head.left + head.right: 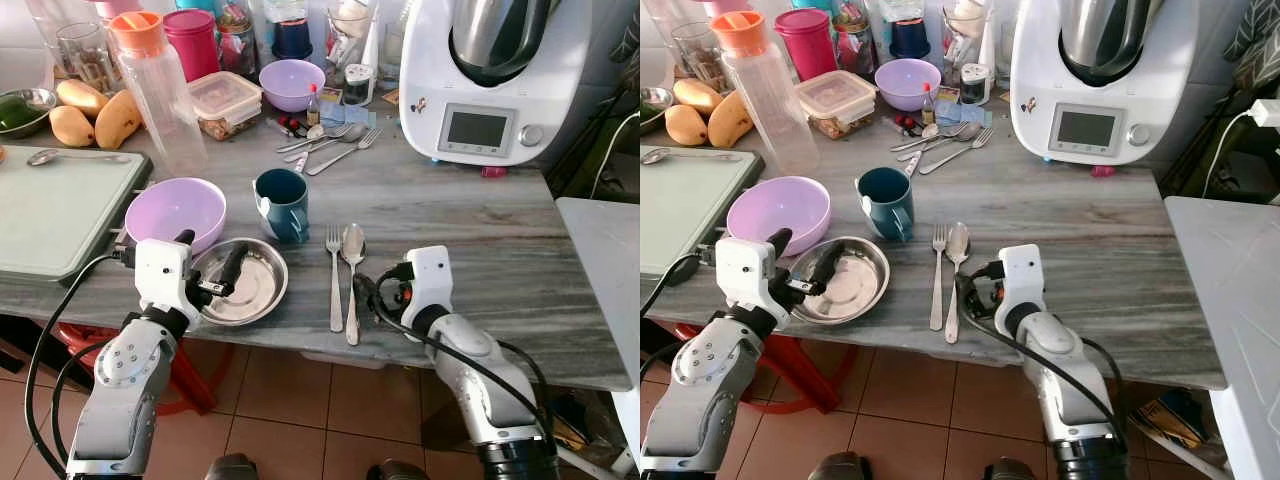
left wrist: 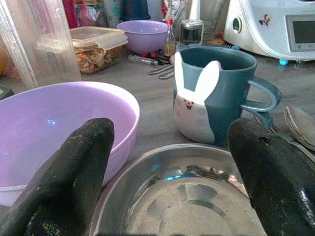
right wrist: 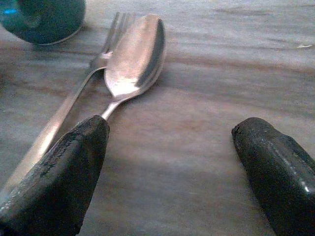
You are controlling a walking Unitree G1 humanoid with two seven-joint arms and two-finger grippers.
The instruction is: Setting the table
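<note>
1. A fork and a spoon lie side by side, touching or nearly so, handles pointing toward the near edge of the grey tabletop; the spoon's handle end reaches almost to that edge.
2. Left of them sits a round metal plate, its near rim close to the tabletop's edge.
3. Behind the plate stand a teal mug with a rabbit figure and a lilac bowl; the bowl's rim is just beside the plate's.
4. The left gripper hovers over the plate's left side, its jaws spread wide, one finger by the bowl and one above the plate.
5. The right gripper sits low just right of the spoon's handle, jaws spread, nothing between them; in the right wrist view one finger overlaps the spoon's handle.
6. Right of the cutlery the tabletop is bare wood grain out to its right edge.
7. A green board lies at far left.
8. At the back are a white kitchen machine, more cutlery, a second lilac bowl and a clear jug.
</note>
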